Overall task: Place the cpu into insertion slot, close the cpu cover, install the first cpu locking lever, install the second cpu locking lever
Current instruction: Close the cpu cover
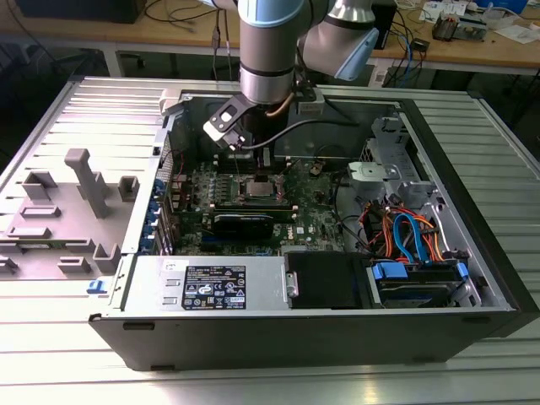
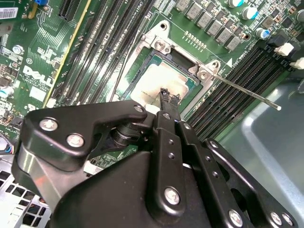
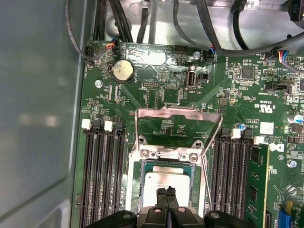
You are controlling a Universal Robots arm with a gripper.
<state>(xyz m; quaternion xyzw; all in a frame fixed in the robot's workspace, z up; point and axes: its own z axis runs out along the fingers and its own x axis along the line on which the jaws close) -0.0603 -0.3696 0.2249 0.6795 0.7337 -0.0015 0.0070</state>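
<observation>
Clearance list, as I read it. Above the cpu (image 3: pixel 153 183): taken by my gripper (image 3: pixel 166 192), fingertips together. Hinge side: cpu cover (image 3: pixel 178 113) stands raised, a wall there. Flanks: memory slots (image 3: pixel 102 175) lie low, passable overhead; one locking lever (image 2: pixel 242 91) juts out above them. Beyond the cover: black cables (image 3: pixel 213 45) cross. One side: bare case wall (image 3: pixel 38 118), open metal beside the board
</observation>
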